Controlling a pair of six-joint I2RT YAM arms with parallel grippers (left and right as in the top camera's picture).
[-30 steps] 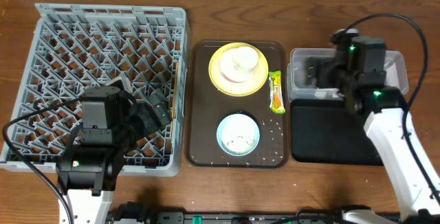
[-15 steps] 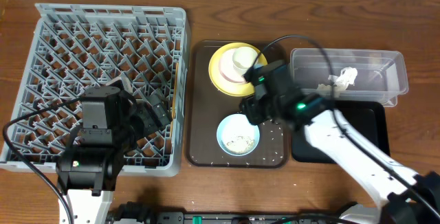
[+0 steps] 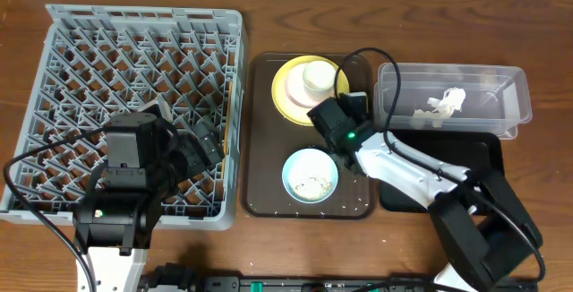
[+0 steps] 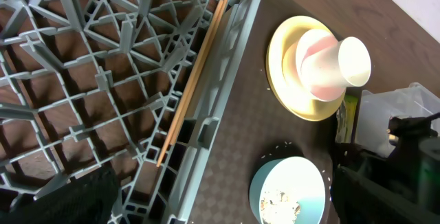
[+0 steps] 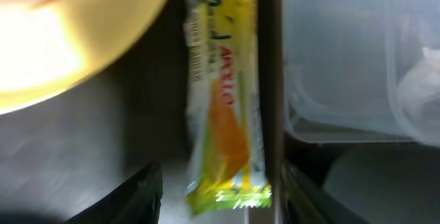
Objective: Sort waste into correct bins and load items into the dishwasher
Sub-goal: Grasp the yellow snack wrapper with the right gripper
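**Right arm.** The right gripper (image 5: 221, 196) is down over the 3 o'clock edge of the brown tray (image 3: 264, 193). Its jaws are partly apart and straddle the lower end of the snack wrapper (image 5: 223, 107), with a gap showing on each side. The wrapper lies flat between the yellow plate (image 3: 285, 104) and the clear tub (image 3: 488, 117).

**Left arm.** The left gripper (image 3: 188, 131) hangs over the 5 o'clock part of the dish rack (image 3: 54, 23), jaws wide and holding nothing.

**Items.**
- The chopsticks (image 4: 196, 86) lie along the rack's 3 o'clock wall.
- A white cup (image 3: 318, 77) stands on the plate at the tray's 12 o'clock.
- A blue bowl (image 3: 295, 162) with rice (image 3: 312, 184) sits at the tray's 6 o'clock.
- Loose grains dot the tray floor.

**Bins.** Crumpled paper (image 3: 445, 102) lies in the tub. The black tray (image 3: 483, 149) sits at the tub's 6 o'clock.
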